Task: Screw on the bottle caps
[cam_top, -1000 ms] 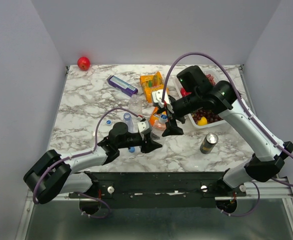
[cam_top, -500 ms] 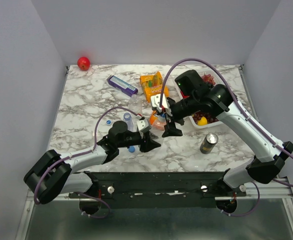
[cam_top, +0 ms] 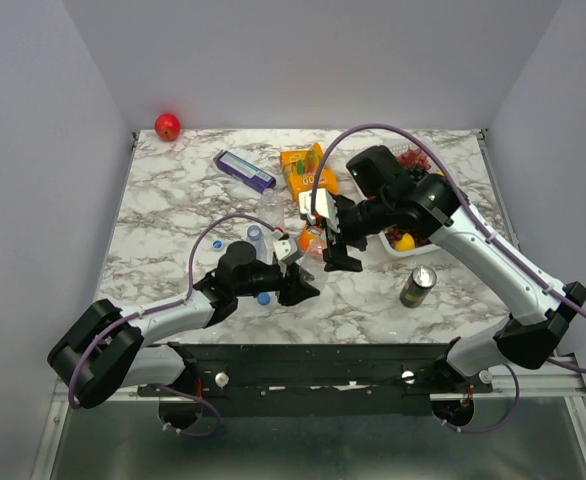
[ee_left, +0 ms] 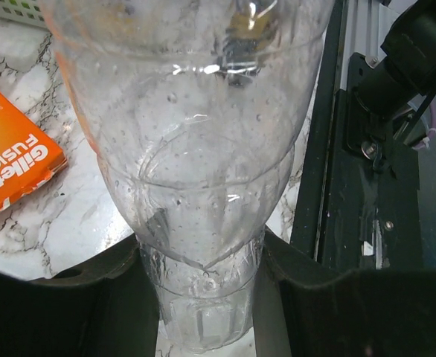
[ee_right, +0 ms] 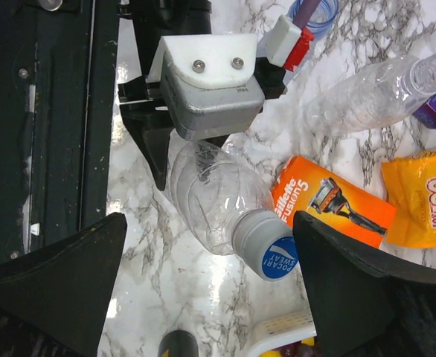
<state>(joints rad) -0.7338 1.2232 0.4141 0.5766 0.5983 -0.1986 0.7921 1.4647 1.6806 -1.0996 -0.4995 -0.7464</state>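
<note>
A clear bottle [ee_left: 203,186] is held by its base in my left gripper [ee_left: 203,297], which is shut on it; the dark fingers [ee_left: 121,297] press both sides. In the right wrist view this bottle [ee_right: 210,197] leans toward the camera and carries a grey-sided, blue-topped cap [ee_right: 271,251]. My right gripper [ee_right: 209,223] hangs open over it, one finger on each side, touching nothing. From above, the left gripper [cam_top: 291,283] and right gripper [cam_top: 338,245] are close together. A second bottle [ee_right: 374,93] lies uncapped. Loose blue caps [cam_top: 217,243] [cam_top: 263,298] lie by the left arm.
An orange razor pack [ee_right: 337,202] lies just beyond the held bottle. A white tray [cam_top: 385,245] of fruit and a dark can [cam_top: 418,286] are on the right. Farther back lie a yellow-orange packet [cam_top: 303,170], a purple box [cam_top: 243,170] and a red ball [cam_top: 167,126].
My right gripper has shifted left and slightly nearer, staying open, and now covers the held bottle's top from above. The left arm and its bottle have barely moved.
</note>
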